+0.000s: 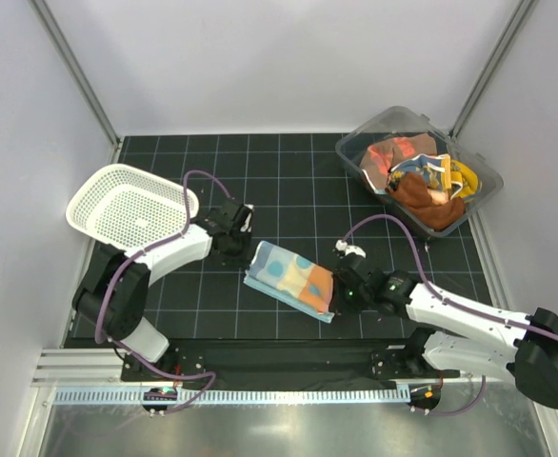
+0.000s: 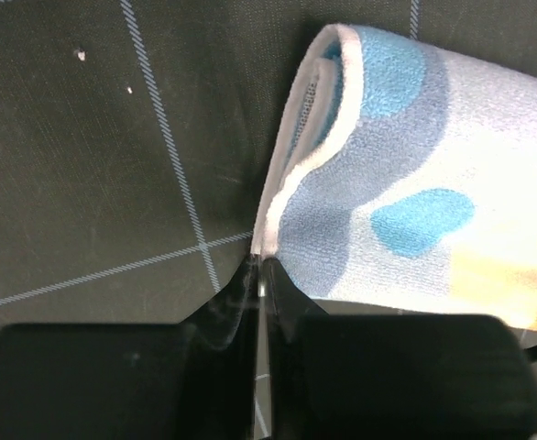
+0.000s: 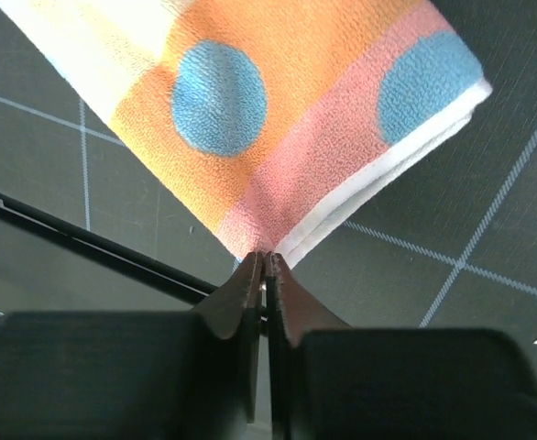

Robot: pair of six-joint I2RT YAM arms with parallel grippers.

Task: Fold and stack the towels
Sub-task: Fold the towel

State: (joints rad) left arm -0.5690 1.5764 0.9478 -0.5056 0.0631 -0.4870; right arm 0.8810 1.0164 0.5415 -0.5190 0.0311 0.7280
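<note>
I have the folded spotted towel (image 1: 288, 278) lying on the black gridded desk (image 1: 288, 181), in the middle between my two arms, with one claw at each end of it. The left claw (image 2: 260, 268) is pressed together down to a hairline slit, and the towel's white hem runs straight into its tips. The right claw (image 3: 266, 258) is closed the same way on the pink corner, so I read both as pinching the cloth.

My main worry is the release. If I lift either arm before the jaws have properly parted, the corner will ride up with them and peel the top layer back. The left end already gapes, with an inner layer curled inside the fold, so it could spring open on a small tug. Pulling away unevenly would skew the towel, leaving a poor base for the stack. The right corner also sits near the desk's front edge, so a drag towards me could take it over.

The remaining towels (image 1: 408, 167) are heaped in the clear plastic bin (image 1: 363, 133), with a rust-brown towel (image 1: 436, 202) at the front. They look tangled, so grabbing one may haul out others.

I can read no brand, label or lettering in any view.
</note>
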